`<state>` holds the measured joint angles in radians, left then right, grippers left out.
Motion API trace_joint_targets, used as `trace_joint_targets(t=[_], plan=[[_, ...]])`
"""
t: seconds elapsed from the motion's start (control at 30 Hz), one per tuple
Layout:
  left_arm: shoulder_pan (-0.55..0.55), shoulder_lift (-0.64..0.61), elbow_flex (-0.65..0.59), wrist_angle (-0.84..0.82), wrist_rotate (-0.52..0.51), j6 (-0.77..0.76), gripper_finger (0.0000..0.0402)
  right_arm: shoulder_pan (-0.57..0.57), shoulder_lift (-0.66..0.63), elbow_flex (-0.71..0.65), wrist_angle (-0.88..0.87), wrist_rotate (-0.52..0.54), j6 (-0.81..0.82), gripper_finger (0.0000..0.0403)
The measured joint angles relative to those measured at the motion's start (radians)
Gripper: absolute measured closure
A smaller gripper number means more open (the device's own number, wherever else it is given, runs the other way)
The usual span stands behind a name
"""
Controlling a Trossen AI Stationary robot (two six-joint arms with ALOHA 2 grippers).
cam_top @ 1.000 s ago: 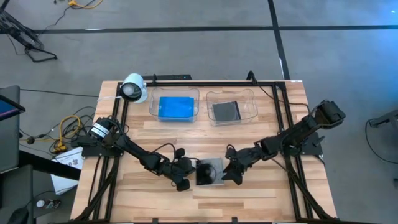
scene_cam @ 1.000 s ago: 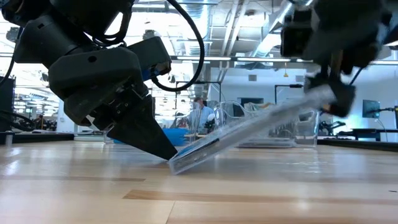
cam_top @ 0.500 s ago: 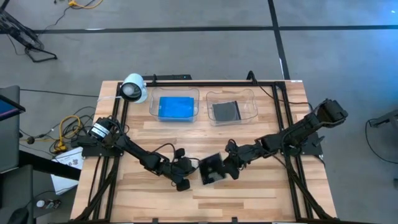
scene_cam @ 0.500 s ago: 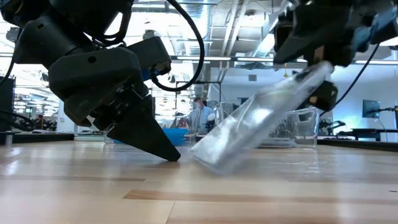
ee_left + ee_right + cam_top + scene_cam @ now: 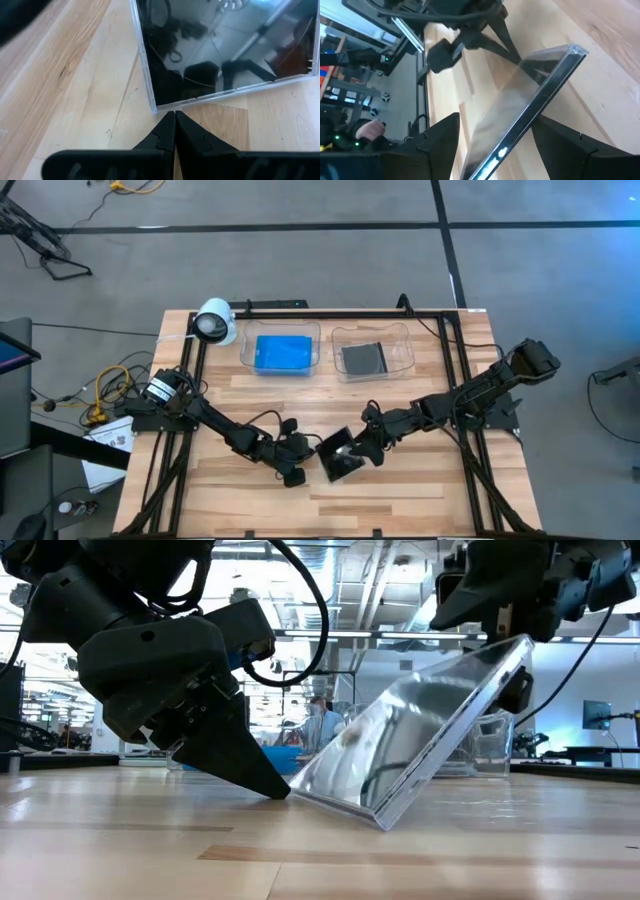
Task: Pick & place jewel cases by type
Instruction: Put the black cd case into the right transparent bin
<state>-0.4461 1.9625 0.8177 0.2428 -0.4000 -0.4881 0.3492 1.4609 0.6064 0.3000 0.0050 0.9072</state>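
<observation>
clear jewel case [image 5: 415, 745] tipped steeper, right pincer [image 5: 366, 448] raised

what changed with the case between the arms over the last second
The right claw has tipped the clear jewel case much steeper, raising its held edge while the lower edge stays on the table by the shut left claw, which did not move. The two trays are unchanged.
</observation>
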Motion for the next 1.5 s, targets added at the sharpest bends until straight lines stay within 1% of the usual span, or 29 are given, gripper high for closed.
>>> trace_joint_targets(t=[0.1, 0.2, 0.47, 0.67, 0.8, 1.0, 1.33, 1.5], plan=[[0.0, 0.001, -0.002, 0.013, -0.001, 0.001, 0.0401, 0.002, 0.0, -0.001, -0.009, -0.002, 0.002, 0.0166], [0.0, 0.002, -0.005, 0.036, 0.0, 0.012, 0.0401, 0.002, 0.0, -0.001, -0.008, -0.002, 0.002, 0.0178], [0.002, 0.006, -0.005, 0.07, 0.052, 0.012, 0.0401, 0.002, 0.0, -0.002, -0.008, -0.002, 0.003, 0.0234], [0.002, 0.008, -0.005, 0.076, 0.049, 0.012, 0.0401, 0.002, 0.0, -0.002, -0.008, -0.003, 0.01, 0.0274], [0.001, 0.009, -0.005, 0.077, 0.04, 0.011, 0.0401, 0.002, 0.0, -0.002, -0.008, -0.002, 0.012, 0.0293], [-0.001, 0.01, -0.005, 0.081, 0.027, 0.007, 0.0401, 0.002, 0.0, -0.002, -0.008, 0.003, 0.012, 0.0307], [-0.003, 0.014, -0.004, 0.085, -0.015, 0.002, 0.0401, 0.002, 0.001, -0.002, -0.067, 0.1, 0.022, 0.0324], [-0.004, 0.017, -0.005, 0.105, -0.046, 0.002, 0.0401, 0.002, 0.001, -0.003, -0.068, 0.103, 0.028, 0.0339]])
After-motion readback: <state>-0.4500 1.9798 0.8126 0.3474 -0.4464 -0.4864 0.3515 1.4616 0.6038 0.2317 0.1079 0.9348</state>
